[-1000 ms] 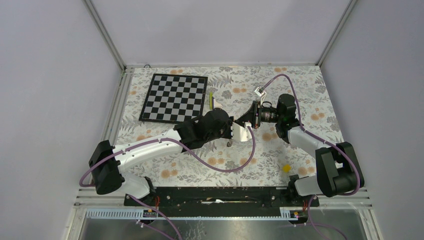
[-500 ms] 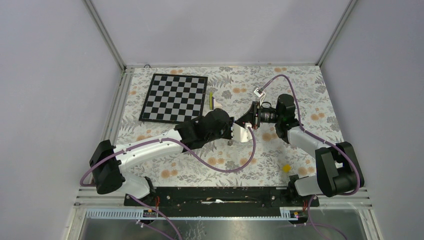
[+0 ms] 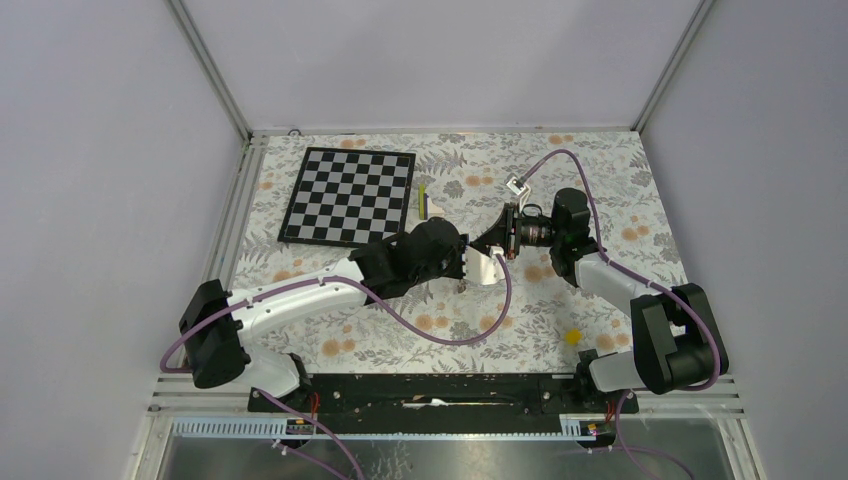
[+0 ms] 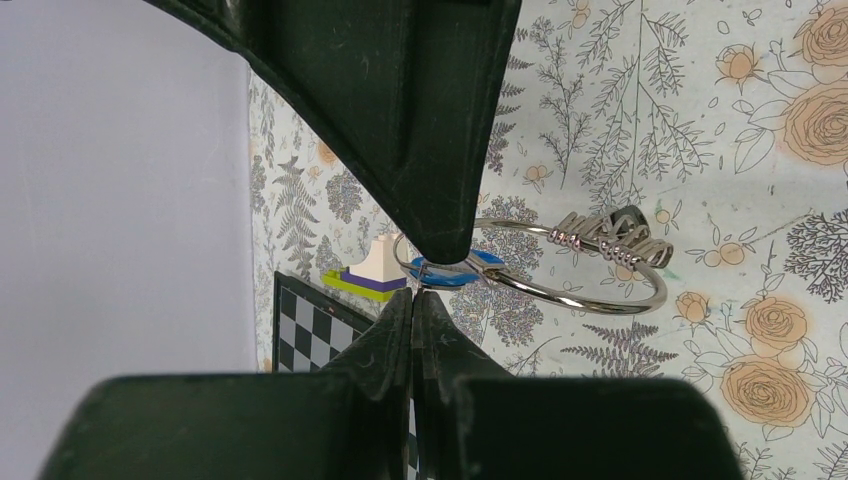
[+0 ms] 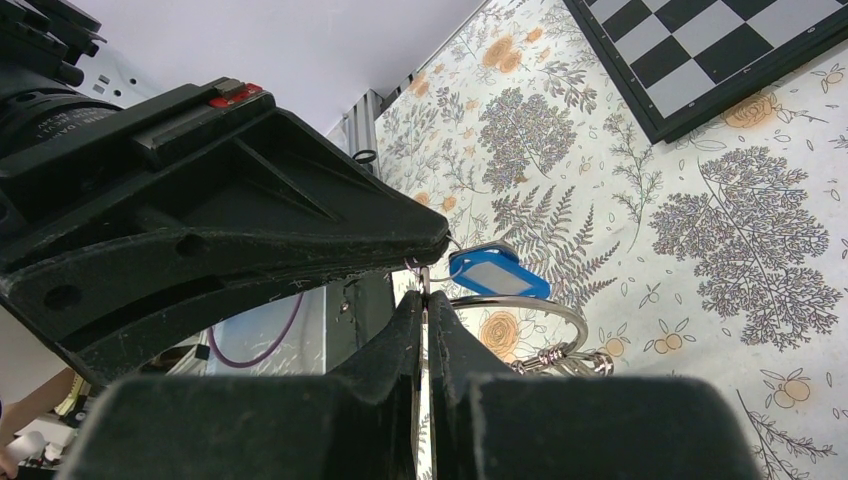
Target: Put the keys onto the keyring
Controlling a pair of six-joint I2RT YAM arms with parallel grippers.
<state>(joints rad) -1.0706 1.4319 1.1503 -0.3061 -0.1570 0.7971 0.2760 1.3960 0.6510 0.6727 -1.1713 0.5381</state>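
well, nearest me the two arms meet tip to tip above the floral table (image 3: 600,170) — the left gripper (image 4: 412,298) pressed tight together, the right gripper (image 5: 425,300) pinching the keyring (image 4: 610,240) at its edge. the blue key tag (image 5: 498,272) hangs just beside those tips, with no readable writing. beyond lies the chessboard (image 3: 348,195).

Black jaws hide part of the thin silvery wire keyring (image 4: 610,240) and a bit of the bright blue key tag (image 4: 470,270).
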